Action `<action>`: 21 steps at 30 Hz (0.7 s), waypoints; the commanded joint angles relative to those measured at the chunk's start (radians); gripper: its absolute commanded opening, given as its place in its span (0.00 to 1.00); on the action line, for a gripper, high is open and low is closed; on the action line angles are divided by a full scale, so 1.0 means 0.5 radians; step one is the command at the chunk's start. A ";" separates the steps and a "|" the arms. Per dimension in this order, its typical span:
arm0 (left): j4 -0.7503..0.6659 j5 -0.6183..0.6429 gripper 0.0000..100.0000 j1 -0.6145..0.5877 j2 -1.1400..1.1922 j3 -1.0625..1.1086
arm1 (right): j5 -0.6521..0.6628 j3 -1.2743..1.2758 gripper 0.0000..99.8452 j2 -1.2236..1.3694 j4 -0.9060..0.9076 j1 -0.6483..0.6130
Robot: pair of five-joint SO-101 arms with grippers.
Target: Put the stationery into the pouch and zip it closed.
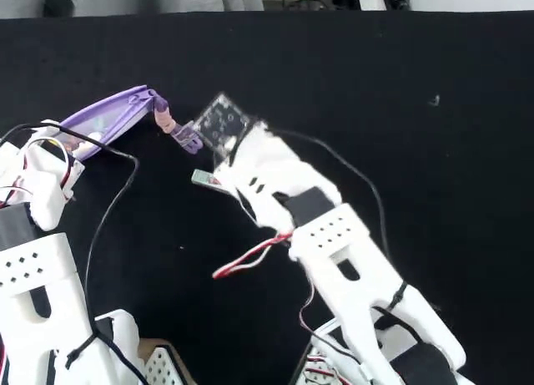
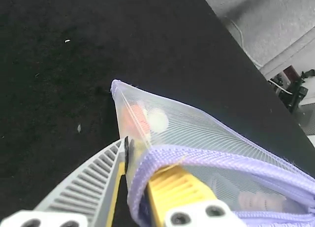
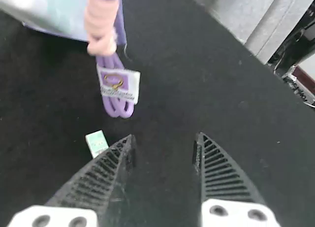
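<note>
Ahead of right gripper [image 3: 162,141]: zipper pull [image 3: 115,96] lay near, jaws parted, empty
Left gripper [image 2: 135,160]: was clamped on pouch [image 2: 197,128] rim
Risk: hard zip tug could have yanked pouch free

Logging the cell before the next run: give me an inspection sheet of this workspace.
Surface: black table.
Job's things: purple mesh pouch, items inside; small pale green block loose on the table.
Clutter: tan scrap between the arm bases.
Grippers: left gripper shut on the pouch's edge; right gripper open above the table, near the purple strap.
Cables: black cable by the pouch; red-and-white wires on the right arm.
Surroundings: grey floor past the table.
</note>
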 commanded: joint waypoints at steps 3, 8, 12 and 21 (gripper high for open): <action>-0.058 0.015 0.03 -0.020 -0.012 -0.008 | 0.028 0.005 0.19 0.256 -0.163 0.018; -0.052 0.012 0.03 -0.020 -0.012 -0.008 | 0.028 -0.241 0.19 0.704 -0.150 0.018; -0.052 0.012 0.03 -0.020 -0.012 -0.008 | 0.169 -0.367 0.19 0.950 -0.089 -0.009; -0.055 0.012 0.03 -0.020 -0.012 -0.008 | 0.230 -0.747 0.19 1.401 0.117 -0.080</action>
